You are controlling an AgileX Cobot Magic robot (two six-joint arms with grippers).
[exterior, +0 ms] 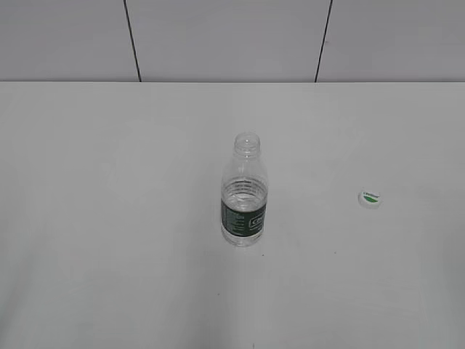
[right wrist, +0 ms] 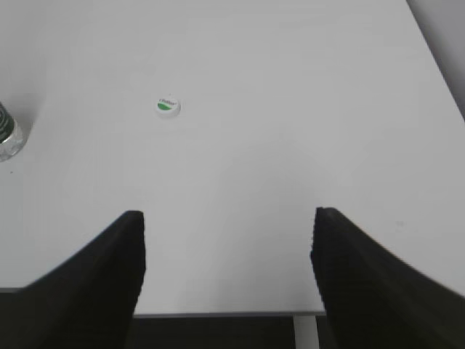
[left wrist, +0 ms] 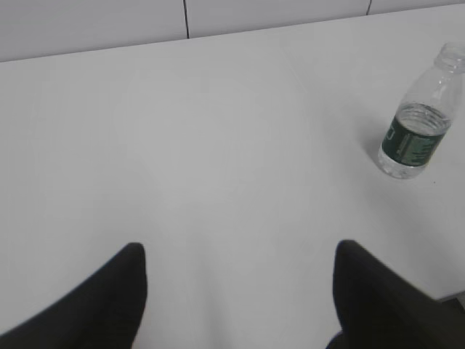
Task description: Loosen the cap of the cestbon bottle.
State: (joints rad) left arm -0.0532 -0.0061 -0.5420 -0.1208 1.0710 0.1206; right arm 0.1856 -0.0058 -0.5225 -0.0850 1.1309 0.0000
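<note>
The cestbon bottle (exterior: 244, 193) stands upright in the middle of the white table, clear and ribbed with a dark green label band, its neck open with no cap on it. It also shows in the left wrist view (left wrist: 420, 116) at the far right and, as a sliver, in the right wrist view (right wrist: 7, 132). The cap (exterior: 370, 198), white with a green leaf mark, lies flat on the table to the bottle's right, also in the right wrist view (right wrist: 168, 107). My left gripper (left wrist: 240, 265) is open and empty. My right gripper (right wrist: 227, 233) is open and empty. Neither arm appears in the exterior view.
The white table (exterior: 109, 218) runs to a pale panelled wall (exterior: 218, 36) at the back. Its near edge (right wrist: 225, 314) shows between my right fingers, its right edge (right wrist: 436, 69) at the upper right.
</note>
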